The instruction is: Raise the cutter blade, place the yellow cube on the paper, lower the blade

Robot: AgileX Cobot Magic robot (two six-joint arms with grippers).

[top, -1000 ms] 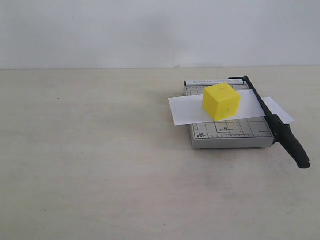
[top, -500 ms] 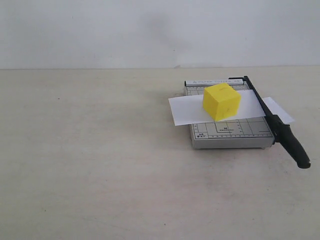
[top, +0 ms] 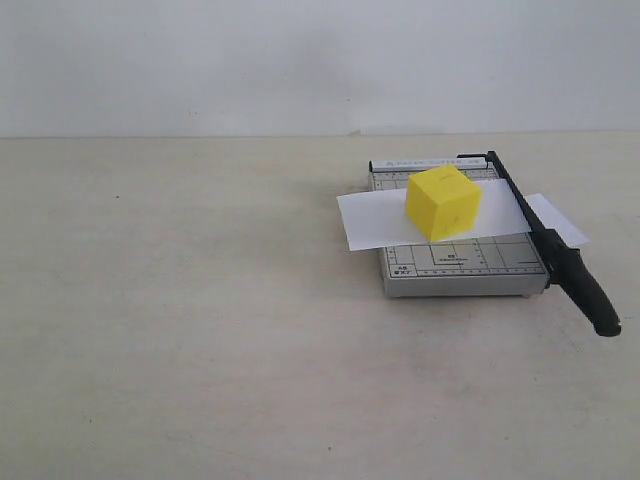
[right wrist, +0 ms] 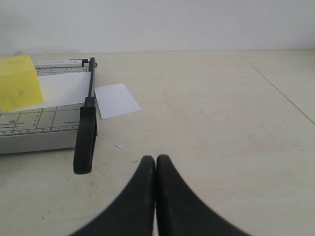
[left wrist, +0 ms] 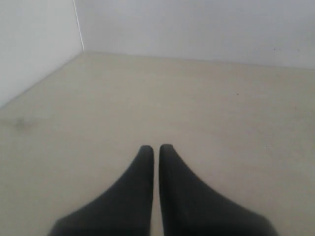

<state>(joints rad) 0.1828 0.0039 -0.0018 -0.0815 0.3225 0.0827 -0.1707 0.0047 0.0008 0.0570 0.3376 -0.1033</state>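
The left gripper (left wrist: 155,147) has its two black fingers (left wrist: 138,187) drawn almost together, only a thin slit between them, and it holds nothing; it hangs over pale table top with a white wall (left wrist: 197,24) beyond. The right gripper (right wrist: 155,158) is closed too, tips touching, also with nothing in it, and it hangs over the table (top: 200,320) close to the handle end of the cutter blade (top: 548,245). Neither gripper shows in the exterior view. The blade is down, lying flat along the right edge of the grey cutter base (top: 460,268), its thick rounded handle reaching past the base's near right corner. The paper (top: 375,222) lies across the base from left to right, its left end overhanging the base; a white end also shows on the table right of the blade, and whether the two are still joined under the blade cannot be told. The yellow cube (top: 443,203) sits on the paper, over the middle of the base, just left of the blade and apart from it. The cutter stands on the right side of the table, towards the far wall.
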